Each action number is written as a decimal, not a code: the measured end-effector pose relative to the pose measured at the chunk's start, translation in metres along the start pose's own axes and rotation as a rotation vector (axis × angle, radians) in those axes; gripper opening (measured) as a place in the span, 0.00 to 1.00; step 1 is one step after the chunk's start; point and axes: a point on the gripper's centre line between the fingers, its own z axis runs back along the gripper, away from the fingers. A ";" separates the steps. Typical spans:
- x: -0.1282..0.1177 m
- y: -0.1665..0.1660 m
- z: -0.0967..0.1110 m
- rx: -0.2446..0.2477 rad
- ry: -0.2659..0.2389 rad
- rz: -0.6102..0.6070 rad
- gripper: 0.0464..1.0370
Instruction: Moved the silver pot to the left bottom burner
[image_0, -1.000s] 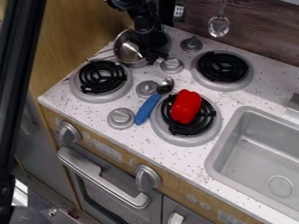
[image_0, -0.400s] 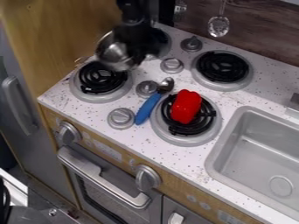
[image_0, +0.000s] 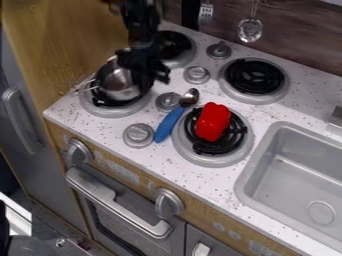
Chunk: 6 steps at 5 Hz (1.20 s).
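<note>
The black gripper (image_0: 148, 75) hangs at the upper left, at the right side of the silver pot (image_0: 119, 83). Its fingers overlap the pot's right rim, and its grip on the pot is partly hidden. Tilted, the pot is over the left bottom burner (image_0: 110, 111), covering most of the black coil. Whether the pot's base touches the burner cannot be seen. Thin wire handles stick out from the pot's left side.
A red pepper (image_0: 212, 121) lies on the bottom right burner, with a blue-handled spoon (image_0: 169, 124) to its left. Behind stand the top left burner (image_0: 175, 46) and top right burner (image_0: 254, 76). The sink (image_0: 300, 175) is at right; knobs sit between burners.
The gripper and the pot have moved together from the top left burner toward the front left, over the bottom left burner. The top left burner's coil has come into sight.
</note>
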 end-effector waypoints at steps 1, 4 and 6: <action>0.006 0.005 -0.006 0.011 0.038 0.007 0.02; 0.000 0.001 0.013 -0.015 0.026 0.059 0.47; 0.000 -0.012 0.065 -0.062 -0.033 0.027 0.97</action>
